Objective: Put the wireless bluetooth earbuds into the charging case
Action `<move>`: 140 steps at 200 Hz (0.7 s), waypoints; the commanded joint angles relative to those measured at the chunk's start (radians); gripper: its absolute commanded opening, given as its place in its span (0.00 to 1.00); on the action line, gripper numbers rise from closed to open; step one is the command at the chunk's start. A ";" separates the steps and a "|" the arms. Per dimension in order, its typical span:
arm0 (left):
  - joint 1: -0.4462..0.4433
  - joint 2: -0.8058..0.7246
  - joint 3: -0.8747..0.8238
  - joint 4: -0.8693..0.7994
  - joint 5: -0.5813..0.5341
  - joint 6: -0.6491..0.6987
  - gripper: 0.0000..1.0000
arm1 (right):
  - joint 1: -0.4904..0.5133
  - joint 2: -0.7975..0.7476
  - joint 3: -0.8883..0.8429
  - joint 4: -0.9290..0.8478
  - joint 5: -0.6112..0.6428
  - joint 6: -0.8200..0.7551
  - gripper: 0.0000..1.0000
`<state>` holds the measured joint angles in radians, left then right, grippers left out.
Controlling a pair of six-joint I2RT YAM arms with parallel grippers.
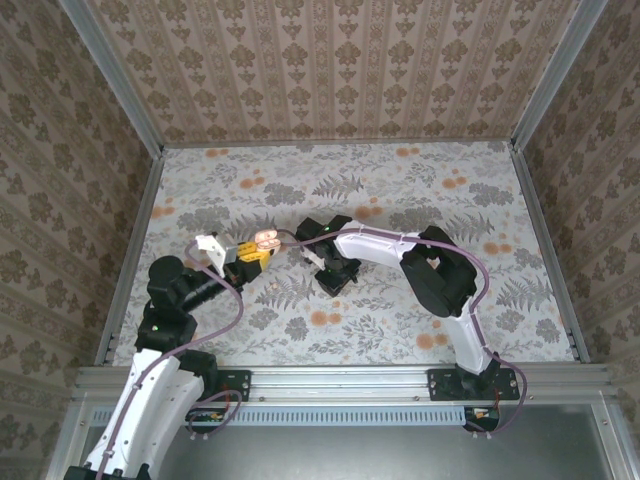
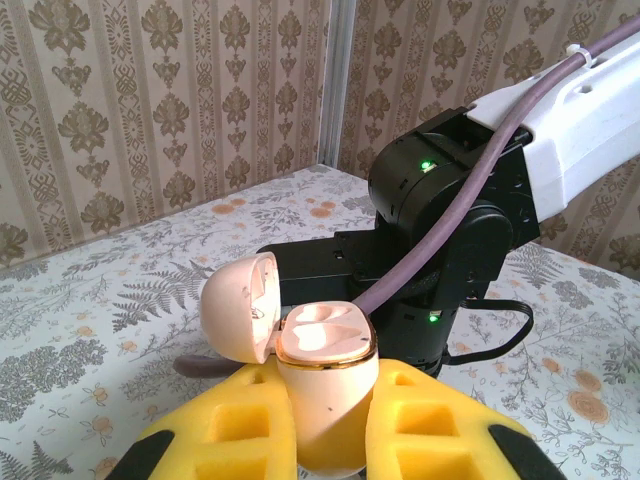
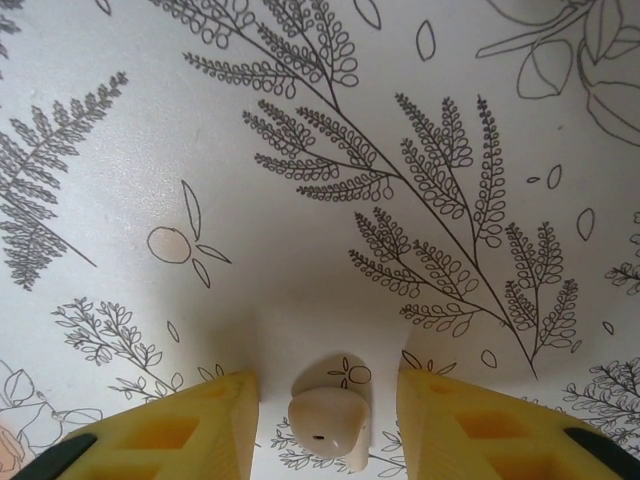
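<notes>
earbud (image 3: 328,422): on counter (image 3: 300,200), centred between open right fingers (image 3: 170,440) | charging case (image 2: 325,380): lid up, clamped in left fingers (image 2: 225,440)

My right yellow foam fingers (image 3: 180,430) stand either side of the small cream plastic earbud (image 3: 328,420), a gap on each flank; the fern-printed tabletop (image 3: 300,150) ahead lies bare. Above the salmon-pink round plastic charging case (image 2: 325,400) there's room, yet the black arm wrist (image 2: 440,220) crowds just behind
</notes>
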<state>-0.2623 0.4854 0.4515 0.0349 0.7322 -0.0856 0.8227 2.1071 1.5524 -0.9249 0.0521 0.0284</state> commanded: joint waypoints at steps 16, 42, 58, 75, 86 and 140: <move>-0.008 0.004 0.000 0.002 -0.006 0.006 0.00 | 0.001 0.029 0.013 -0.062 0.012 -0.009 0.38; -0.008 0.008 0.003 0.004 -0.005 0.007 0.00 | 0.002 0.019 0.005 -0.075 0.014 0.006 0.37; -0.007 0.013 0.004 0.007 -0.005 0.006 0.00 | 0.002 0.017 0.000 -0.081 0.015 0.017 0.37; -0.008 0.015 0.007 0.009 -0.005 0.006 0.00 | 0.002 0.019 -0.002 -0.088 0.021 0.030 0.34; -0.009 0.017 0.009 0.008 -0.004 0.006 0.00 | 0.000 0.018 -0.004 -0.091 0.024 0.040 0.32; -0.012 0.017 0.010 0.008 -0.004 0.004 0.00 | -0.024 0.008 -0.004 -0.098 0.022 0.101 0.28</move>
<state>-0.2680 0.5030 0.4515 0.0349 0.7319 -0.0856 0.8204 2.1094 1.5524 -0.9470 0.0502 0.0864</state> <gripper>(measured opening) 0.134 0.291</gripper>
